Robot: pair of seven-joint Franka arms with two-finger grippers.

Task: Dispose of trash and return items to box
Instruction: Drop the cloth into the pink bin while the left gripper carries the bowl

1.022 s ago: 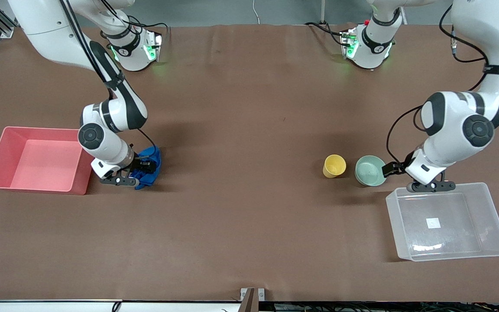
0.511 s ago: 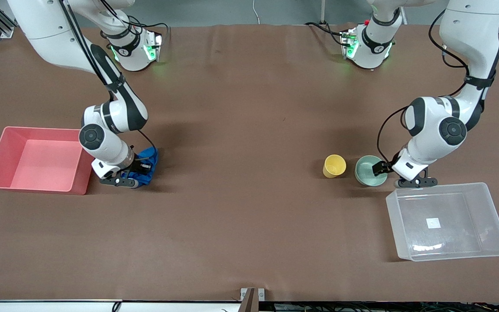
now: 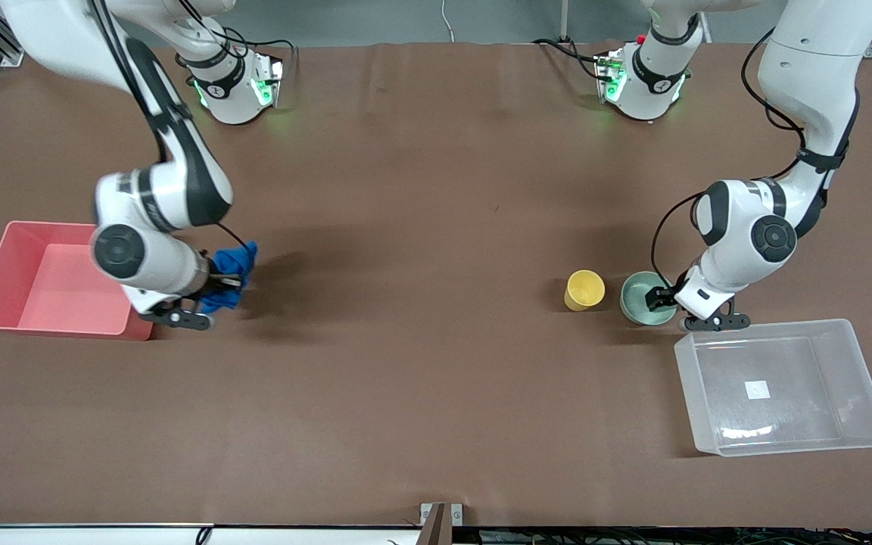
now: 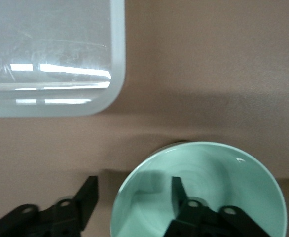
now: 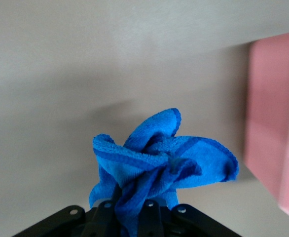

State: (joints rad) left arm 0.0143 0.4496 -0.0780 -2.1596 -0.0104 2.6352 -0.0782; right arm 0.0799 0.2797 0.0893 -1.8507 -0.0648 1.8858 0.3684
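Observation:
The blue rag (image 3: 236, 266) (image 5: 159, 153) hangs bunched in my right gripper (image 3: 215, 291) (image 5: 134, 210), which is shut on it and holds it off the table beside the pink bin's corner. The mint-green bowl (image 3: 640, 300) (image 4: 223, 182) stands upright on the table beside the yellow cup (image 3: 583, 289). My left gripper (image 3: 668, 302) (image 4: 133, 181) is open and straddles the bowl's rim. One of its fingers (image 4: 178, 190) is inside the bowl and the other is outside, neither touching the wall. The clear box (image 3: 784, 327) (image 4: 116, 59) lies next to the bowl, nearer the front camera, holding only its white sticker (image 3: 757, 389).
The pink bin (image 3: 65, 227) (image 5: 277, 123) sits at the right arm's end of the table. Both arm bases (image 3: 233, 83) stand along the table's back edge. Brown tabletop (image 3: 421, 303) stretches between the rag and the cup.
My right gripper shut on the rag, lifted it off the table and carried it toward the pink bin. My left gripper slid onto the bowl's rim and its fingers narrowed.

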